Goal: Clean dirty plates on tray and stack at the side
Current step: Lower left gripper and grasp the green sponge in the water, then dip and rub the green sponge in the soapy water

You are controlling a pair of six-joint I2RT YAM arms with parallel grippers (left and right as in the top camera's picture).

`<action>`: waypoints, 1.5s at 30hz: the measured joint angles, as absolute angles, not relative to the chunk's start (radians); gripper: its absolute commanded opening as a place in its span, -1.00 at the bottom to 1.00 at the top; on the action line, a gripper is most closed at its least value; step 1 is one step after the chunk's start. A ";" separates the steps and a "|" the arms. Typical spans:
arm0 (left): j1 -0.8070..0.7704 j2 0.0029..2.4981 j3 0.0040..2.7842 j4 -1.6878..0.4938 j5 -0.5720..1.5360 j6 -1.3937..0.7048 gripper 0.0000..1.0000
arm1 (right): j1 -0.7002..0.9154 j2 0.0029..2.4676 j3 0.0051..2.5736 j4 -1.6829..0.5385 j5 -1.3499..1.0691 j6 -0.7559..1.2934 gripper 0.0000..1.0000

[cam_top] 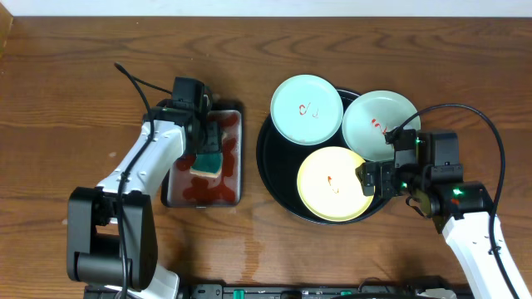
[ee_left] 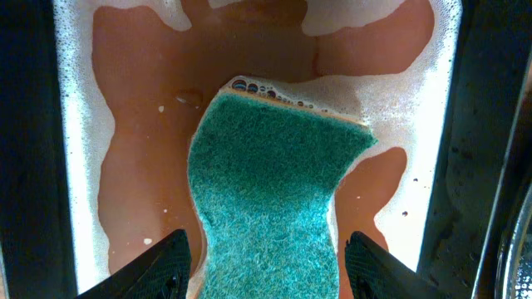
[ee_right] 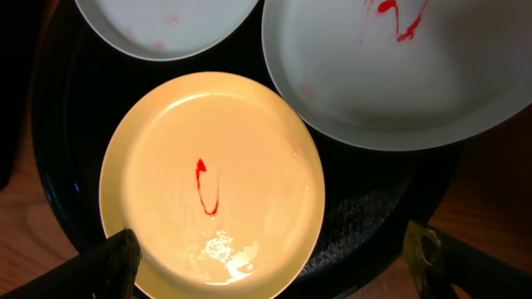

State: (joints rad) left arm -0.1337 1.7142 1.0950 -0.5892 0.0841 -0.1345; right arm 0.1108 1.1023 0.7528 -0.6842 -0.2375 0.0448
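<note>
Below, wooden table under black tray.

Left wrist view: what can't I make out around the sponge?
- Sponge: near end cut off by bottom edge, left wrist.
- Left gripper: grip on it unclear; fingertips barely enter frame.
- Overhead: left arm hides its jaws.
- Pan: floor partly hidden under foamy reddish liquid.

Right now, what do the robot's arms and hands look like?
The left arm and right arm have white shells with black joints. A thin black cable trails from the left; a second cable loops over the right, which shows green lights. Left hand and right hand each end in two black tapered fingers.
</note>
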 measured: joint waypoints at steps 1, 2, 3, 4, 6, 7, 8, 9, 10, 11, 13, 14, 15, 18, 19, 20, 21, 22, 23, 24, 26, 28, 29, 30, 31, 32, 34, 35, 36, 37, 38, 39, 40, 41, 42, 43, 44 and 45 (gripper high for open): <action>-0.134 1.715 1.087 -0.579 0.085 -0.136 0.19 | 0.111 1.102 0.753 -0.684 -0.238 0.044 0.99; -0.134 1.715 1.081 -0.574 0.088 -0.138 0.13 | 0.111 1.102 0.753 -0.684 -0.237 0.045 0.98; -0.134 1.718 1.070 -0.566 0.091 -0.142 0.11 | 0.111 1.102 0.753 -0.684 -0.237 0.045 0.99; -0.134 1.722 1.063 -0.564 0.092 -0.144 0.11 | 0.111 1.102 0.753 -0.684 -0.237 0.044 0.98; -0.134 1.735 1.053 -0.556 0.094 -0.147 0.10 | 0.111 1.102 0.753 -0.684 -0.237 0.045 0.98; -0.134 1.745 1.052 -0.555 0.095 -0.152 0.08 | 0.111 1.102 0.753 -0.684 -0.237 0.045 0.99; -0.134 1.754 1.051 -0.551 0.096 -0.156 0.03 | 0.111 1.102 0.753 -0.684 -0.237 0.044 0.98; -0.134 1.763 1.051 -0.548 0.096 -0.162 -0.02 | 0.111 1.102 0.753 -0.684 -0.237 0.045 0.99; -0.134 1.771 1.051 -0.545 0.097 -0.163 -0.08 | 0.111 1.102 0.753 -0.684 -0.237 0.045 0.98; -0.134 1.777 1.051 -0.542 0.099 -0.167 -0.13 | 0.111 1.102 0.753 -0.684 -0.237 0.045 0.98; -0.134 1.783 1.051 -0.539 0.099 -0.178 -0.23 | 0.111 1.102 0.753 -0.684 -0.237 0.045 0.99; -0.134 1.786 1.051 -0.537 0.099 -0.180 -0.27 | 0.111 1.102 0.753 -0.684 -0.237 0.045 0.99; -0.134 1.791 1.051 -0.534 0.099 -0.183 -0.31 | 0.111 1.102 0.753 -0.684 -0.237 0.045 0.99; -0.134 1.805 1.052 -0.528 0.100 -0.186 -0.41 | 0.111 1.102 0.753 -0.684 -0.236 0.045 0.99; -0.134 1.808 1.052 -0.527 0.101 -0.186 -0.42 | 0.111 1.102 0.753 -0.684 -0.236 0.045 0.99; -0.134 1.811 1.053 -0.527 0.102 -0.185 -0.42 | 0.111 1.102 0.753 -0.684 -0.236 0.045 0.98; -0.134 1.812 1.053 -0.527 0.102 -0.184 -0.41 | 0.111 1.102 0.753 -0.684 -0.236 0.045 0.99; -0.134 1.813 1.053 -0.527 0.102 -0.184 -0.41 | 0.111 1.102 0.753 -0.684 -0.236 0.044 0.98; -0.134 1.813 1.053 -0.527 0.102 -0.184 -0.41 | 0.111 1.102 0.753 -0.684 -0.236 0.045 0.99; -0.134 1.813 1.053 -0.527 0.102 -0.184 -0.42 | 0.111 1.102 0.753 -0.684 -0.236 0.045 0.99; -0.134 1.813 1.053 -0.527 0.102 -0.184 -0.28 | 0.111 1.102 0.753 -0.684 -0.236 0.044 0.99; -0.134 1.814 1.053 -0.527 0.102 -0.181 0.00 | 0.111 1.102 0.753 -0.684 -0.236 0.044 0.99; -0.134 1.817 1.053 -0.527 0.103 -0.184 0.01 | 0.111 1.102 0.753 -0.684 -0.236 0.044 0.98; -0.134 1.823 1.053 -0.527 0.103 -0.186 0.02 | 0.111 1.102 0.753 -0.684 -0.236 0.044 0.98; -0.134 1.827 1.055 -0.527 0.102 -0.186 0.02 | 0.111 1.102 0.753 -0.684 -0.236 0.044 0.98; -0.134 1.827 1.055 -0.529 0.102 -0.186 0.02 | 0.111 1.102 0.753 -0.684 -0.236 0.044 0.99; -0.135 1.824 1.055 -0.531 0.102 -0.186 0.02 | 0.111 1.102 0.753 -0.684 -0.236 0.044 0.99; -0.135 1.821 1.055 -0.534 0.102 -0.186 0.03 | 0.111 1.102 0.753 -0.684 -0.236 0.044 0.99; -0.135 1.814 1.055 -0.538 0.102 -0.186 0.09 | 0.111 1.102 0.753 -0.684 -0.236 0.044 0.99; -0.135 1.805 1.055 -0.544 0.102 -0.186 0.17 | 0.111 1.102 0.753 -0.684 -0.236 0.044 0.98; -0.135 1.792 1.055 -0.550 0.102 -0.187 0.25 | 0.111 1.102 0.753 -0.684 -0.236 0.044 0.99; -0.135 1.774 1.054 -0.553 0.101 -0.187 0.25 | 0.111 1.102 0.753 -0.684 -0.236 0.044 0.98; -0.135 1.758 1.054 -0.555 0.102 -0.186 0.25 | 0.111 1.102 0.753 -0.684 -0.236 0.044 0.99; -0.135 1.732 1.054 -0.557 0.102 -0.186 0.25 | 0.111 1.102 0.753 -0.684 -0.236 0.044 0.99; -0.135 1.706 1.054 -0.558 0.102 -0.186 0.25 | 0.111 1.102 0.753 -0.684 -0.236 0.044 0.99; -0.135 1.673 1.054 -0.558 0.102 -0.186 0.25 | 0.111 1.102 0.753 -0.684 -0.236 0.044 0.98; -0.135 1.647 1.054 -0.558 0.102 -0.186 0.25 | 0.111 1.102 0.753 -0.684 -0.236 0.045 0.99; -0.135 1.623 1.054 -0.558 0.102 -0.186 0.25 | 0.111 1.102 0.753 -0.684 -0.236 0.044 0.98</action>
